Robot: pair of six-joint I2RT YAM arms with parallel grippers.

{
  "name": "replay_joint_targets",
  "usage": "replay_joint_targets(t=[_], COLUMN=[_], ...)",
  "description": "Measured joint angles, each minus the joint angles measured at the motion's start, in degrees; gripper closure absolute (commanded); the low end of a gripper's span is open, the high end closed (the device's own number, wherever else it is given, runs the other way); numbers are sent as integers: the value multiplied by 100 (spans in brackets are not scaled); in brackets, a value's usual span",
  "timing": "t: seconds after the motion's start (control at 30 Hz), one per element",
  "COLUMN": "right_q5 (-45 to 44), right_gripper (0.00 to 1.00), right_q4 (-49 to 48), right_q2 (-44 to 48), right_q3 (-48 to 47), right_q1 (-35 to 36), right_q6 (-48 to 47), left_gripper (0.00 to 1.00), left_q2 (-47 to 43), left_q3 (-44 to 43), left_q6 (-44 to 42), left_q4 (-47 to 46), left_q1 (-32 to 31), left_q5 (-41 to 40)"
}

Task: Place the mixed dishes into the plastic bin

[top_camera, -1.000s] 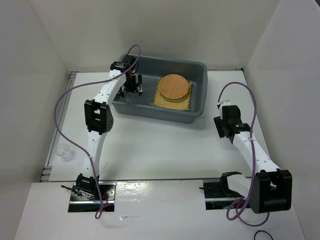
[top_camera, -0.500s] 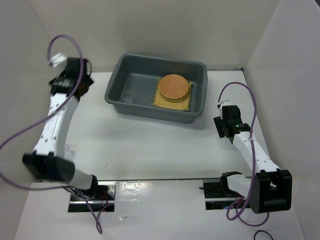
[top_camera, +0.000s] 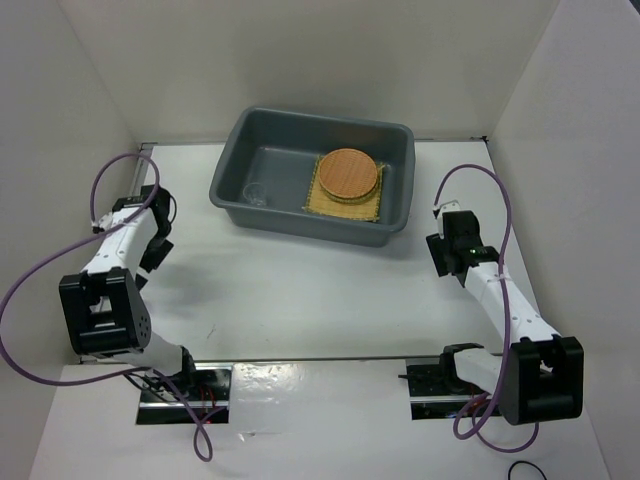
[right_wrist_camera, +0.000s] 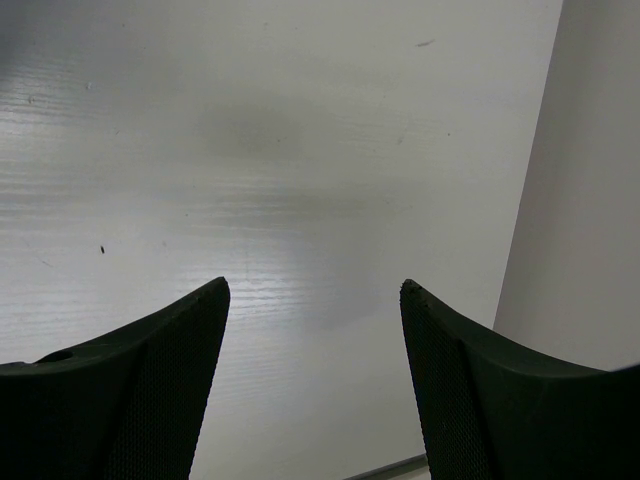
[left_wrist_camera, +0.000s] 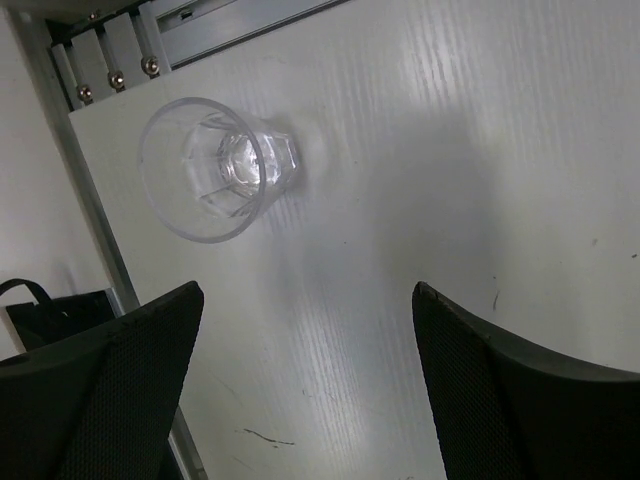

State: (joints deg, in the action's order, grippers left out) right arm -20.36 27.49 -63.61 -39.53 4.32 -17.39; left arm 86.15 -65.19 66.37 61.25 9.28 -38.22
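plastic bin at far middle of table, dark grey. in its right half, square woven plate lying flat, round orange-brown plate stacked on top. left gripper low near left table edge, jaws released, grasping nothing. right gripper over white table, right of bin, jaws parted, empty too. clear cup in bin's left half; second clear cup on table on the near side of left gripper, not touching.

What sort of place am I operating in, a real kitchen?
Likely a lab test cell: bare white walls box in a white table holding a grey plastic bin, robot arms bolted at its edge.
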Motion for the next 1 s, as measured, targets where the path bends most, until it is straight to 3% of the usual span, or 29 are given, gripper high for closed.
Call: replay_joint_targets(t=[0.4, 1.0], right_q5=[0, 0], right_gripper=[26, 26], right_q4=[0, -2], right_q2=[-61, -114], right_q3=[24, 24], right_q1=[70, 70], right_q6=[0, 0], left_gripper=[9, 9], left_q2=[70, 476], left_q3=[525, 463], left_q6=[94, -817], left_q4=[-136, -535], left_q1=[409, 706], left_q5=[203, 317])
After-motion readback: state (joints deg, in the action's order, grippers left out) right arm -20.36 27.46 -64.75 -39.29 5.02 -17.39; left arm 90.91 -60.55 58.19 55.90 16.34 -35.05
